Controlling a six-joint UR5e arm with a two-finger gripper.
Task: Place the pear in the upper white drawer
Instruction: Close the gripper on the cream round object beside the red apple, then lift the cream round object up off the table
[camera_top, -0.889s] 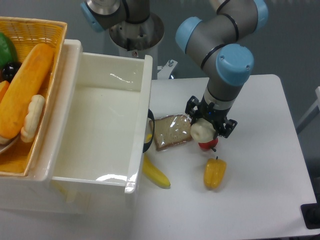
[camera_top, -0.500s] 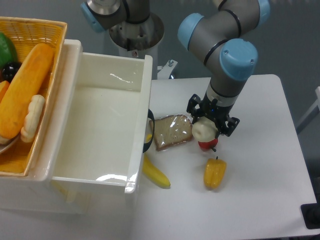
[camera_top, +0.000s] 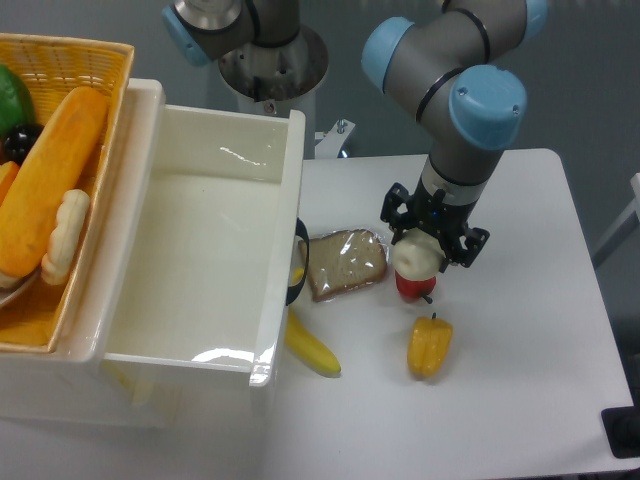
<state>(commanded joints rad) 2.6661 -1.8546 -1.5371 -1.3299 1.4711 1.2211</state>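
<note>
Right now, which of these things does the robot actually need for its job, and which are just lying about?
Needed for the job:
pear, held in the gripper
upper white drawer, open

Just lying about:
red pepper
yellow pepper
bread slice
banana
woven basket of food

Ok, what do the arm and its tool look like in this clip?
The arm is made of thick grey cylindrical segments with light blue round joint caps. At its end sits a small black tool with two short fingers. No loose cables or readable markings show.
</note>
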